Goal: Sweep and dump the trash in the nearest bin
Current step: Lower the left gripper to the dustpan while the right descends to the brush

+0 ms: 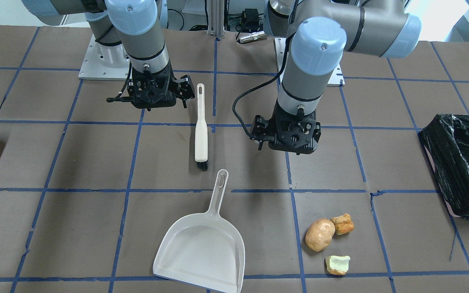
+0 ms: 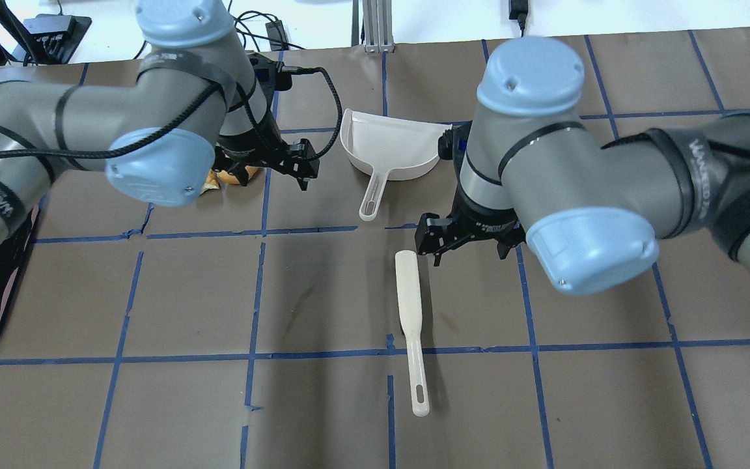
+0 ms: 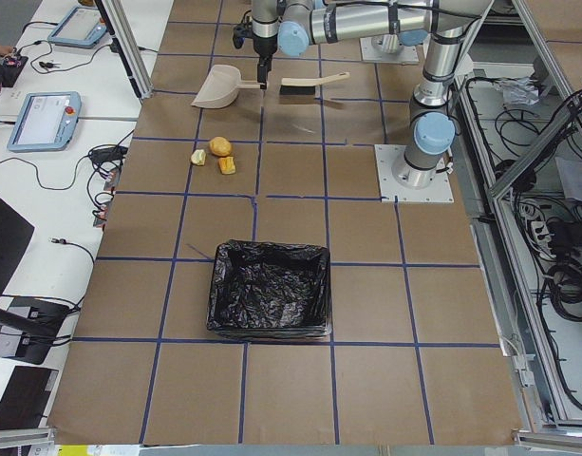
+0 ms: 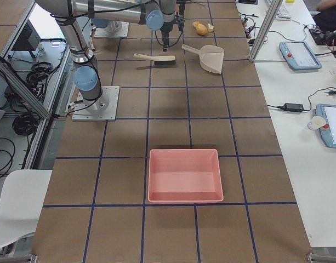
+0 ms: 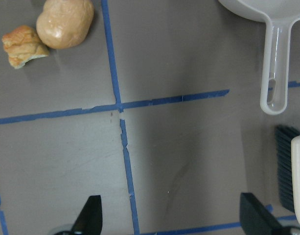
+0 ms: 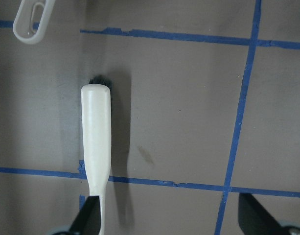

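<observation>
- The bin (image 1: 462, 162), lined with a crinkly black bag, stands well out on the outer side of the left claw (image 5: 172, 218). Treat it as the nearest one, since the pink tub (image 4: 184, 175) sits far off beyond the right claw (image 6: 172, 218). The lining looks slack, so tip the load in from above.
- The trash lies ahead of the left claw, slightly to its outer side. A tan potato-shaped lump (image 1: 320, 235) sits right beside an orange crusty chunk (image 1: 343, 224), with a pale bitten piece (image 1: 337, 265) just beyond them. Expect all three to be light. The round lump will probably roll away from a push, and the chunk may snag.
- The left claw hangs over bare table (image 5: 189, 147), spread wide and holding nothing.
- The dustpan (image 1: 202, 252) lies ahead of the left claw on its inner side, mouth facing away from the robot and handle (image 1: 220, 191) pointing back. It looks like light, stiff, smooth plastic, so it may skate when the trash is pushed into it. Take the slim handle mid-length, across its narrow width.
- The brush (image 1: 201, 138) lies flat under the right claw, its bristles (image 1: 202, 165) near the tip of the dustpan's handle. It should be light, with a rigid body and soft bristles. Pinch the thick pale body for control rather than the tapering end.
- The right claw is spread wide and empty. The brush's thin shaft runs well below one finger (image 6: 88, 218), and they do not touch.
</observation>
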{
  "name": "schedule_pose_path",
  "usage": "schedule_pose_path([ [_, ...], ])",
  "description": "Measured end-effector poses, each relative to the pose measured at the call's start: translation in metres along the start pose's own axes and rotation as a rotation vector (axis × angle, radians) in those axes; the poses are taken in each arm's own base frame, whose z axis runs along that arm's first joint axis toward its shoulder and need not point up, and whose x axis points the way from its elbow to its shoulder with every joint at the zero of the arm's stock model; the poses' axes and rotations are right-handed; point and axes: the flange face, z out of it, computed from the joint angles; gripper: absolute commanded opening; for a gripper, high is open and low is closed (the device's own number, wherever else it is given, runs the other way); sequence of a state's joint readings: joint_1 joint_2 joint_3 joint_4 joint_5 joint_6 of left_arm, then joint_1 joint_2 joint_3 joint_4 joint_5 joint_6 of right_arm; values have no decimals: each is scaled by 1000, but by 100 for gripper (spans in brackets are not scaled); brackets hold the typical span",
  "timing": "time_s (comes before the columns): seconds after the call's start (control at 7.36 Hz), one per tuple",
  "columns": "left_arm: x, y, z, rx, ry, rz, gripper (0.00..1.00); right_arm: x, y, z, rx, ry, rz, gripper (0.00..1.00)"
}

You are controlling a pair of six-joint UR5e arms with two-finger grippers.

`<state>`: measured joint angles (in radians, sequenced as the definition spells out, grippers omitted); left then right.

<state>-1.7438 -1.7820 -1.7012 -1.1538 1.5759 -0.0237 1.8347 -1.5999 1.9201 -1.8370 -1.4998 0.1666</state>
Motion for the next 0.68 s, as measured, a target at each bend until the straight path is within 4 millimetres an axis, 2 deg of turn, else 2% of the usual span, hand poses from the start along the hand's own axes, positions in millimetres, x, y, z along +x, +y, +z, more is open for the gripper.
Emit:
schedule_pose_path([
  [0.27,23,-27,43,83,8,11,100,-18,33,40,41,-37,-41,100],
  [0.41,30,-35,59,103,16,-9,100,-25,48,63,65,-53,-55,100],
  [0.54,41,-40,69,110,23,-20,100,-30,59,76,78,-62,-57,100],
  [0.68,62,-40,73,113,30,-22,100,-35,66,83,80,-64,-58,100],
])
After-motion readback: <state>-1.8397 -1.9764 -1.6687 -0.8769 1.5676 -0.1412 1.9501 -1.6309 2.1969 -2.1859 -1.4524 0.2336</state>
